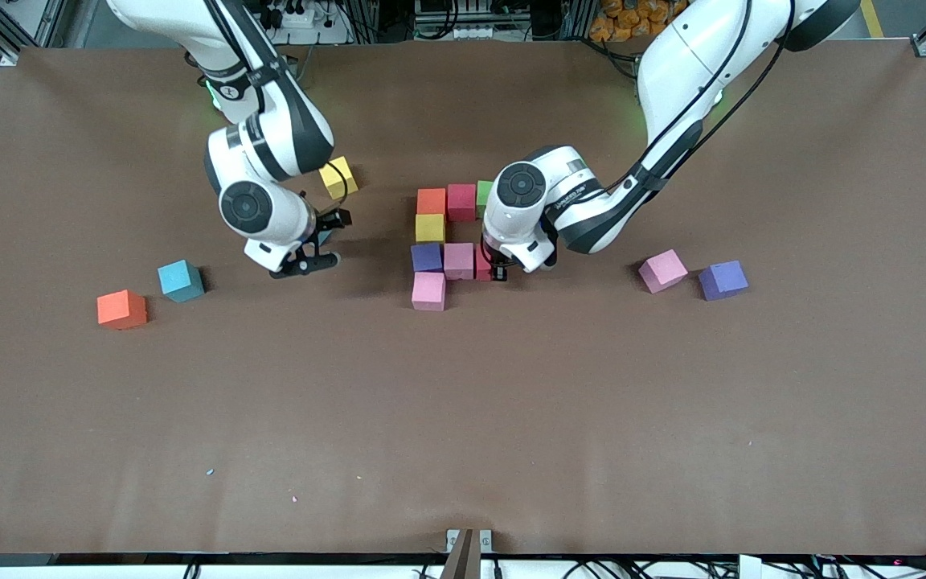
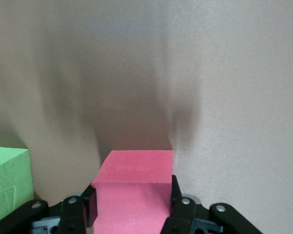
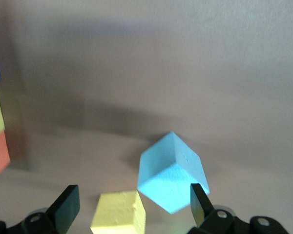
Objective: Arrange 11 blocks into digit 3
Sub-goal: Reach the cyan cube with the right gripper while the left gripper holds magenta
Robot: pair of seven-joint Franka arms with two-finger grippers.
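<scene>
Brown table (image 1: 463, 418): left claw (image 1: 498, 272) half hides its red block (image 2: 134, 187).

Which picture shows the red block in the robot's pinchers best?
The left wrist view: the red block fills the left gripper, which is shut on it. The front view shows only a sliver beside the arm. The right wrist view misses it.

Bare table (image 1: 463, 418) nearer the camera lies open; the packed blocks (image 1: 447, 241) crowd mid-table.
</scene>
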